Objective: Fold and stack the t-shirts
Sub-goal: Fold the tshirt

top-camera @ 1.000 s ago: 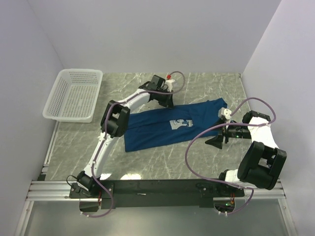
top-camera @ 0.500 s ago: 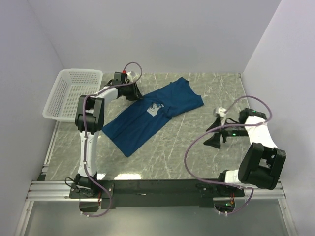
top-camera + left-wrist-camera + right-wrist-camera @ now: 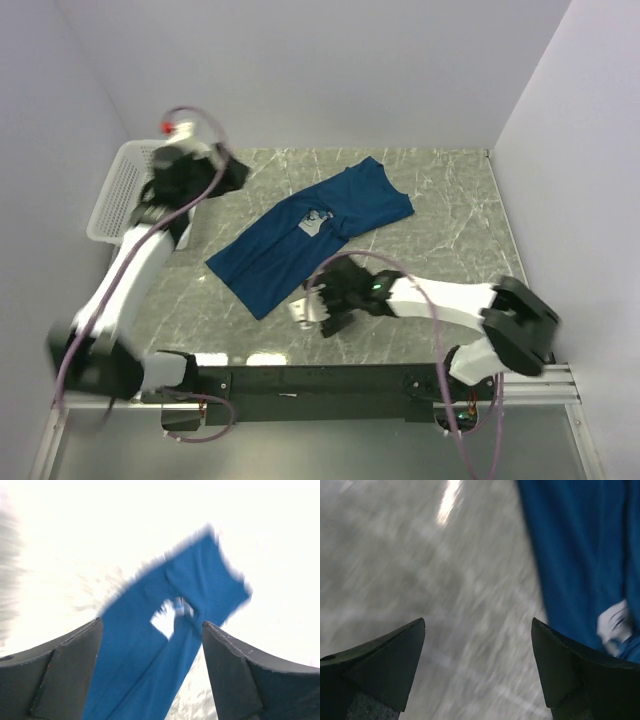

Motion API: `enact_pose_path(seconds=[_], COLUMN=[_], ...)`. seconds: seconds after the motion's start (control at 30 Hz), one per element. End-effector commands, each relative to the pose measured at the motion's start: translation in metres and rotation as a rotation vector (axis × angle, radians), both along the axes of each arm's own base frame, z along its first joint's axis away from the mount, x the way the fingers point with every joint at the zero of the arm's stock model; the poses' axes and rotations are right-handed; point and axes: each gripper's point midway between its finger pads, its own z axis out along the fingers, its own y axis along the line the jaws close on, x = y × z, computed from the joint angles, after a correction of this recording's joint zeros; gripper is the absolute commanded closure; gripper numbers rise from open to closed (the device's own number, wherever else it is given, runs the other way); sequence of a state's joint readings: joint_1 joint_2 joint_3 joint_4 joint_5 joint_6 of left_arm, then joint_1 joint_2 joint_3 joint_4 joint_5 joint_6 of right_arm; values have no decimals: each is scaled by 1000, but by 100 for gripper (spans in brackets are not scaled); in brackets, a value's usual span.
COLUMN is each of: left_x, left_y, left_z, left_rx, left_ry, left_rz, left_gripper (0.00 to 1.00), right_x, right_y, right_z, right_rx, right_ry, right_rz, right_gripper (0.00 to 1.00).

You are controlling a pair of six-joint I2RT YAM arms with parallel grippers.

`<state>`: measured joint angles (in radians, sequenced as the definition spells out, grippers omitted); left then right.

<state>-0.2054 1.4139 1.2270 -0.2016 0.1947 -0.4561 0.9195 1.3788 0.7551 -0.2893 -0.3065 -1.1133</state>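
While t-shirt (image 3: 310, 240) lies diagonal, right tool (image 3: 328, 300) beside its edge.

T-shirt (image 3: 330, 225) flat on table (image 3: 450, 220), mid-table, lying diagonally: neck end far right, hem end near left. Basket (image 3: 105, 205) at far-left table corner, close to t-shirt. Left arm (image 3: 140, 260) raised along left side, jaws between basket and t-shirt, above table. Right arm (image 3: 440, 300) stretched leftward across near side, jaws just before t-shirt's near edge, over bare table.
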Motion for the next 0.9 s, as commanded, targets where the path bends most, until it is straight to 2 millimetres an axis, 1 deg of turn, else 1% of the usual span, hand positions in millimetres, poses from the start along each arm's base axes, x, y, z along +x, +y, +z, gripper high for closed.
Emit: enact_pose_path(seconds=[0.0,0.03,0.07,0.1,0.13,0.17,0.2,0.23,0.27,0.3,0.33,0.37,0.4,0.43,0.47,0.5,0.57,0.6,0.67,0.7,0.73,0.77,0.8,0.83,0.87], left_x=[-44,-68,-83,-98,-109,-129,-142,-157,-165,-173,-182,-187,-190,-194,-196,-199,-201,-201,-203,-203,-203,-203,-203,-203,-203], left_y=[67,73,77,80,82,85,86,88,89,90,90,91,91,91,92,91,89,87,83,82,81,79,78,76,74], left_z=[7,29,25,9,10,24,12,23,24,23,28,31,35,36,37,38,37,35,32,29,29,28,26,25,25], left_rx=[-36,-55,-56,-52,-55,-71,-68,-85,-87,-91,-100,-103,-111,-110,-111,-112,-113,-117,-125,-130,-133,-138,-142,-145,-149], left_ry=[-19,-86,-76,-46,-54,-107,-70,-114,-116,-104,-125,-130,-136,-133,-135,-132,-129,-122,-113,-105,-105,-106,-100,-99,-99], left_rz=[278,283,294,304,311,315,318,320,320,323,321,323,325,325,325,318,308,299,277,273,268,259,256,246,236], left_gripper=[13,13,12,12,12,11,11,10,10,10,9,9,9,9,9,9,10,10,10,10,10,11,11,11,11], right_x=[54,65,65,65,66,66,66,67,67,67,68,66,66,66,64,61,59,55,52,45,41,38,31,22,16], right_y=[65,80,88,95,106,109,112,117,118,120,122,124,124,127,128,127,124,122,118,118,114,113,105,102,99], right_z=[25,35,19,16,21,11,9,8,1,-2,-3,-13,-17,-18,-25,-29,-34,-37,-37,-40,-43,-37,-41,-42,-32], right_rx=[110,142,119,112,137,123,121,126,115,110,110,94,87,81,69,57,47,42,35,43,32,44,32,31,49], right_ry=[-262,-313,-311,-318,-331,-326,-320,-319,-318,-323,-322,-309,-303,-294,-276,-262,-244,-232,-221,-184,-169,-164,-149,-119,-112], right_rz=[-184,-217,-216,-201,-196,-188,-182,-171,-163,-148,-139,-123,-123,-121,-113,-108,-102,-93,-99,-85,-80,-76,-63,-38,-19], right_gripper=[8,9,9,10,11,11,12,13,14,16,17,18,21,29,33,43,53,62,75,85,92,99,100,100,100])
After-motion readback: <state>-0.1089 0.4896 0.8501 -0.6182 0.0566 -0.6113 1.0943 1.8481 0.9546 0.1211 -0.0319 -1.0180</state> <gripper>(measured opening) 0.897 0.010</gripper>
